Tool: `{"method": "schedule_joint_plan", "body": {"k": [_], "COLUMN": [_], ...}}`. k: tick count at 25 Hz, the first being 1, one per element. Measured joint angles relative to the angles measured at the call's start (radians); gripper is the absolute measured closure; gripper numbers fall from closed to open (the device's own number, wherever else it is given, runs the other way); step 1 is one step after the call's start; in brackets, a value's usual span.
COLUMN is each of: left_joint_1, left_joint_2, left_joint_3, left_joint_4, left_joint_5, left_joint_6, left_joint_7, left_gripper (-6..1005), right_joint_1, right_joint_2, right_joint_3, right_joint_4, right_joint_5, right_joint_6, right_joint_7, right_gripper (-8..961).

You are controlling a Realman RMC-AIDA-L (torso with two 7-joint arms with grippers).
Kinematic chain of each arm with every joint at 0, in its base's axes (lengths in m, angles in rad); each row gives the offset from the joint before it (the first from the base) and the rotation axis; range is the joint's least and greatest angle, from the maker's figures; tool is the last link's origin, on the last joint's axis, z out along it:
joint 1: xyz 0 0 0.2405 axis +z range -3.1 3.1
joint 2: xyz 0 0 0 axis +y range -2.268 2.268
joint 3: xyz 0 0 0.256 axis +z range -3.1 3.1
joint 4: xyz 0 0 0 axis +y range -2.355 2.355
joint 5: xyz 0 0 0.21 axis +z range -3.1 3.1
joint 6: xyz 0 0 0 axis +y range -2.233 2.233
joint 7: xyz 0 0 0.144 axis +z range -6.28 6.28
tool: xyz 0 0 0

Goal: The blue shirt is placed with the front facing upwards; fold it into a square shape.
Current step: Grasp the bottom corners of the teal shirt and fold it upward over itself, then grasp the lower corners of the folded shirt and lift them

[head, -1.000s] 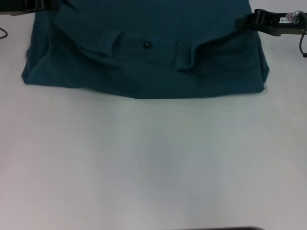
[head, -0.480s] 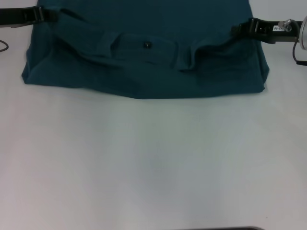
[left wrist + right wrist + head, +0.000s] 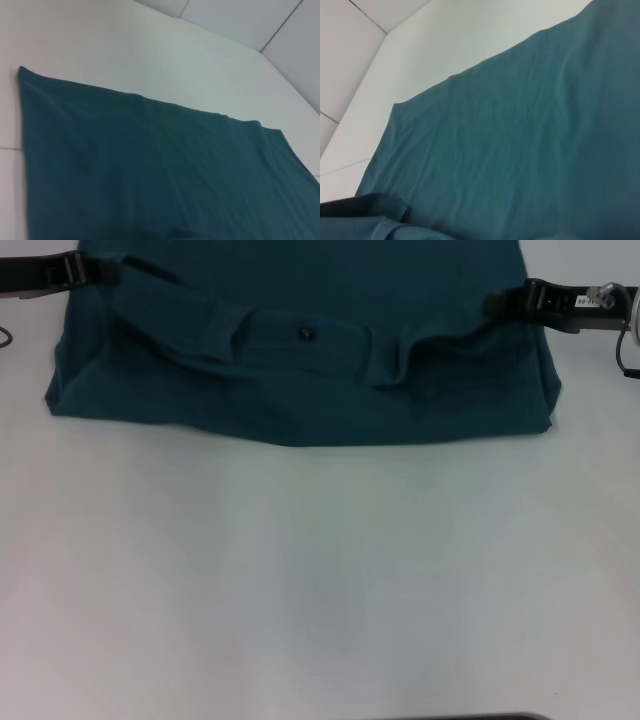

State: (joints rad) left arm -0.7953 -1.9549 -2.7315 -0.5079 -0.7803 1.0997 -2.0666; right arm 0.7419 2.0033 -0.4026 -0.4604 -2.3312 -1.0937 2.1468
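The blue shirt (image 3: 300, 390) lies across the far part of the white table (image 3: 320, 580), with its near hem forming a straight edge. A doubled-over band with the neck opening and a small black button (image 3: 306, 333) hangs stretched between both grippers. My left gripper (image 3: 92, 270) is at the shirt's left side and my right gripper (image 3: 497, 302) at its right side; each is shut on an end of that band. In both wrist views plain teal cloth, the shirt (image 3: 150, 175) (image 3: 520, 140), lies flat on the table. Lettering shows on a white sticker on my right gripper.
A dark edge (image 3: 480, 717) shows at the table's near side. A cable (image 3: 628, 340) hangs by the right arm and another (image 3: 6, 308) by the left. Bare white tabletop extends in front of the shirt.
The left gripper has lowered slightly beside the shirt's left edge. The held band has barely moved. The right gripper shifted a little.
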Motion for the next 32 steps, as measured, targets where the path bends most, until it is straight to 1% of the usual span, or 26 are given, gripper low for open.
{"method": "schedule_joint_plan", "body": {"k": [1,2,6,9,12,13,15,17,19,20,21,22,25,28,29,32], "left_joint_1": [0.001,0.007,0.018,0.022,0.027,0.031,0.048,0.073,0.101,0.116,0.128,0.137,0.163,0.182,0.188,0.203], "left_joint_2": [-0.003,-0.014,-0.032,-0.036,-0.035,-0.035,-0.041,-0.052,-0.061,-0.064,-0.065,-0.064,-0.062,-0.064,-0.064,-0.064], "left_joint_3": [0.001,0.003,0.001,-0.005,-0.008,-0.008,-0.005,-0.001,0.001,0.002,0.003,0.003,0.004,0.004,0.004,0.004], "left_joint_4": [-0.006,-0.029,-0.069,-0.088,-0.097,-0.108,-0.144,-0.198,-0.243,-0.260,-0.270,-0.274,-0.280,-0.285,-0.286,-0.287], "left_joint_5": [0.000,0.000,-0.001,-0.002,-0.007,-0.013,-0.037,-0.083,-0.130,-0.153,-0.170,-0.182,-0.206,-0.226,-0.233,-0.248], "left_joint_6": [0.006,0.011,0.021,0.041,0.060,0.068,0.095,0.135,0.171,0.189,0.204,0.217,0.257,0.284,0.292,0.313], "left_joint_7": [-0.001,-0.003,-0.014,-0.020,-0.025,-0.029,-0.036,-0.038,-0.034,-0.031,-0.031,-0.030,-0.020,-0.004,-0.001,0.008], "left_gripper": [854,851,837,827,744,717,661,606,513,467,420,374,320,266,263,255], "right_joint_1": [0.001,0.004,0.002,-0.007,-0.021,-0.026,-0.039,-0.056,-0.080,-0.091,-0.113,-0.113,-0.142,-0.165,-0.175,-0.195], "right_joint_2": [0.001,0.002,0.002,0.001,-0.002,-0.003,0.001,0.008,0.016,0.016,0.012,0.012,-0.002,-0.019,-0.028,-0.044], "right_joint_3": [0.000,0.000,0.000,0.007,0.006,0.005,0.003,0.003,0.003,0.003,0.003,0.003,-0.002,-0.017,-0.021,-0.022], "right_joint_4": [0.000,0.000,-0.001,-0.002,-0.009,-0.019,-0.053,-0.098,-0.133,-0.140,-0.143,-0.143,-0.143,-0.147,-0.149,-0.161], "right_joint_5": [0.000,0.000,0.001,0.003,0.018,0.025,0.036,0.054,0.091,0.112,0.146,0.146,0.156,0.150,0.150,0.151], "right_joint_6": [0.000,-0.001,-0.002,-0.002,-0.013,-0.025,-0.053,-0.085,-0.123,-0.140,-0.173,-0.173,-0.225,-0.266,-0.283,-0.320], "right_joint_7": [0.000,0.000,0.007,0.015,0.014,0.012,0.006,-0.009,-0.048,-0.068,-0.103,-0.103,-0.129,-0.135,-0.136,-0.138], "right_gripper": [846,835,791,668,545,518,464,410,356,329,316,303,265,268,269,272]}}
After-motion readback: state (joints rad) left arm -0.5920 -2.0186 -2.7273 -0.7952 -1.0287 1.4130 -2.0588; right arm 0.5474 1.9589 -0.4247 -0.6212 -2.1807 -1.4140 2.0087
